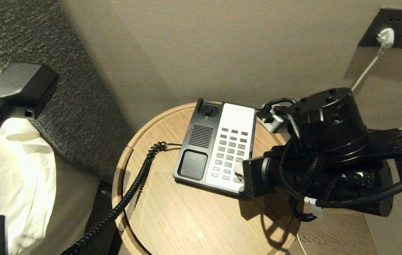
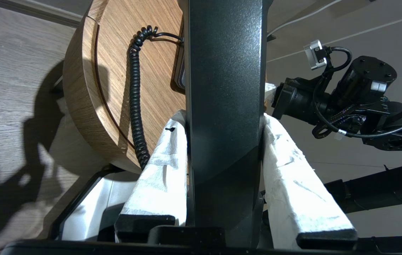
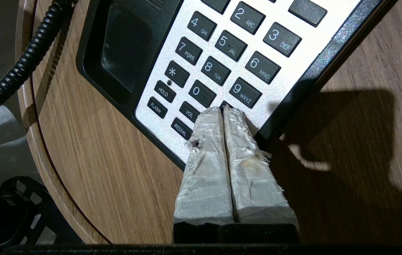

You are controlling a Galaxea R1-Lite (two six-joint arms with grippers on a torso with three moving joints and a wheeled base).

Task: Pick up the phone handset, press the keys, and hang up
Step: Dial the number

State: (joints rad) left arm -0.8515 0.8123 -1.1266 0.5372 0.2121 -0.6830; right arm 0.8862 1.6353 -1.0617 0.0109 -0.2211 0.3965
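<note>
step in hand: key pressing, handset off the cradle.

right tool [image 3: 222, 110] is working with its two wrapped fingers pressed together into a single blunt tip, holding nothing. the tip is sitting on the bottom row of the number keys [image 3: 222, 53], right beside the 0 and just under the 9; the key beneath it is mostly covered, so i cannot tell whether it is actually being depressed or only touched. the vol and redial keys are lying just beside the tip on its other flank.

left tool [image 2: 222, 117] is pinching the phone handset [image 2: 224, 88] across its shaft, wrapped fingers [image 2: 162, 166] on either side, holding it up and well apart from the phone base [image 1: 195, 148], off to the bed side. the coiled cord [image 1: 133, 184] is trailing from the base across the round wooden bench [image 1: 172, 219] and over its edge.

notes for doing this well (judgement):
- the joined tip looks wider than one key, so centring it matters; drifting sideways risks catching a neighbouring key.
- pressing straight down, not dragging, since the base could slide on the smooth bench.
- lifting clear of the key face before shifting to the next key.
- keeping the left tool steady so the cord is not tugging the base while the right one is pressing.
- the cradle is staying unobstructed for hanging up afterwards.
</note>
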